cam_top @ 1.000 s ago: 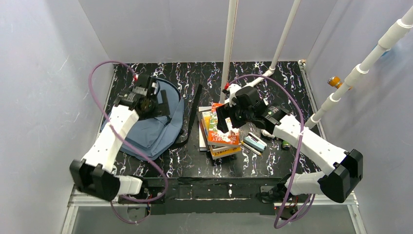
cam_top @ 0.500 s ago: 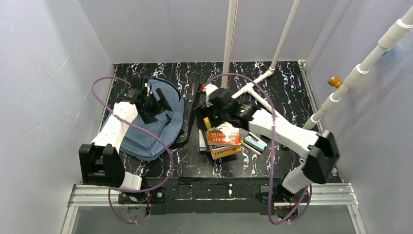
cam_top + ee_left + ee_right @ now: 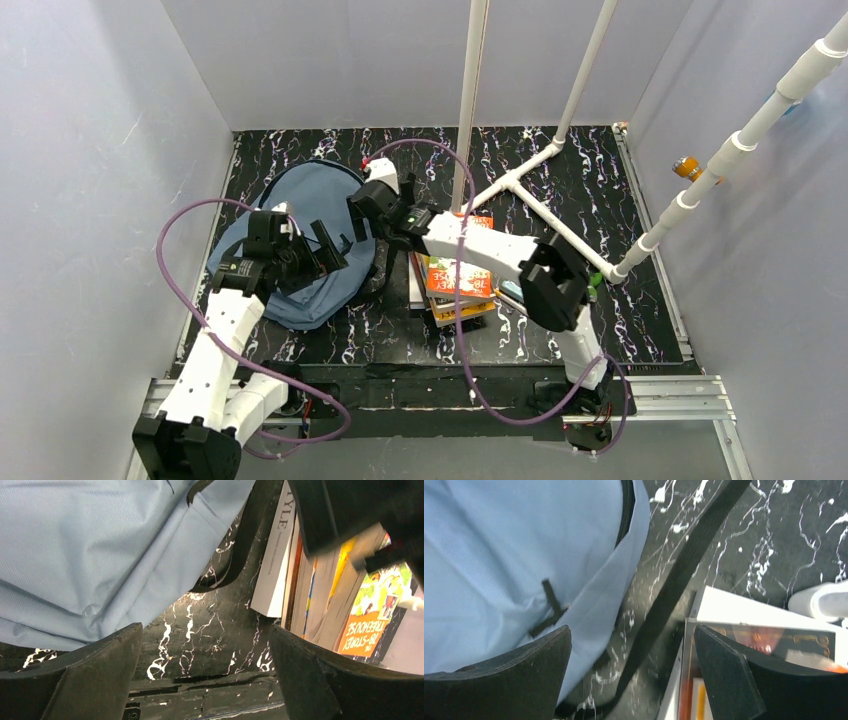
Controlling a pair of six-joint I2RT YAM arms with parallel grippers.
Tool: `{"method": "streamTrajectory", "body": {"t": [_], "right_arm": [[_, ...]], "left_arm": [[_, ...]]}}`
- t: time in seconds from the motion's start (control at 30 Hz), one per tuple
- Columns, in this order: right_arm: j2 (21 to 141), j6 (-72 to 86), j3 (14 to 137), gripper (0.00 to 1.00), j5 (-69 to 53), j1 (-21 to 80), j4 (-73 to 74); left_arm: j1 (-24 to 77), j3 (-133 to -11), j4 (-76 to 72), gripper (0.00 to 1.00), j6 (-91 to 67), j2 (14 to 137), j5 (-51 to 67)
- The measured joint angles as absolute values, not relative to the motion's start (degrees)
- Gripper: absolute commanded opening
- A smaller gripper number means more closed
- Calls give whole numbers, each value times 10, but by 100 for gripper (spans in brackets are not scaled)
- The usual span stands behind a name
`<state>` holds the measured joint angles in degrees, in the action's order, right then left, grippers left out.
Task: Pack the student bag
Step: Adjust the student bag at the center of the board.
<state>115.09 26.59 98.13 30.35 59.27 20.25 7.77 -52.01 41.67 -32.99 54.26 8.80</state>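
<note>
The student bag [image 3: 288,197] lies flat on the left of the black marbled table, slate-blue, with a dark strap [image 3: 385,262] trailing off its right side. My left gripper [image 3: 333,250] hovers open over the bag's near right edge. In the left wrist view, bare tabletop shows between its fingers [image 3: 75,675], the bag [image 3: 75,545] is at upper left and the strap [image 3: 245,545] runs beside the book stack [image 3: 300,590]. My right gripper [image 3: 362,220] is open above the bag's right edge. Its view shows the bag [image 3: 499,555], strap [image 3: 684,570] and books [image 3: 749,625].
A stack of books [image 3: 455,280] topped by an orange-and-green cover sits mid-table, right of the bag. A small light-blue item [image 3: 512,293] lies by the stack, partly under my right arm. White pipes [image 3: 520,185] cross the back right. Walls close in on both sides.
My right arm has swung left from above the books to the bag's right edge. My left gripper has drawn back from the bag's top toward its near right side.
</note>
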Motion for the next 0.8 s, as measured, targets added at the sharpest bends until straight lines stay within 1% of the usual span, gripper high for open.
{"method": "streamTrajectory", "body": {"t": [0.13,0.23,0.3,0.37,0.43,0.47,0.5,0.53,0.57,0.6,0.63,0.73,0.8], "right_arm": [[1229,253,1056,100,341,592,189],[1270,242,1087,100,361,589,169],[1284,237,1089,90,364,587,156],[1295,232,1090,73,360,582,142],[1307,223,1093,45,346,574,126],[1313,220,1095,33,335,569,117],[1317,218,1096,22,327,566,112],[1321,219,1096,7,312,561,106],[1323,217,1097,1,300,557,101],[1324,214,1097,1,289,554,100],[1324,212,1097,1,279,551,99],[1320,209,1096,1,249,544,95],[1297,212,1062,1,229,541,81]], "left_arm": [[85,-500,422,96,-328,512,96],[85,-500,423,96,-326,508,108],[85,-495,422,95,-326,505,118],[85,-484,423,95,-329,502,127],[85,-472,424,94,-336,500,135],[85,-465,424,92,-341,501,140],[85,-460,423,89,-345,503,143],[85,-452,422,82,-352,508,149],[85,-443,419,74,-361,518,157],[85,-435,414,69,-370,531,165],[85,-426,405,66,-379,547,174],[85,-392,367,64,-405,605,196],[83,-378,353,63,-414,643,200]]}}
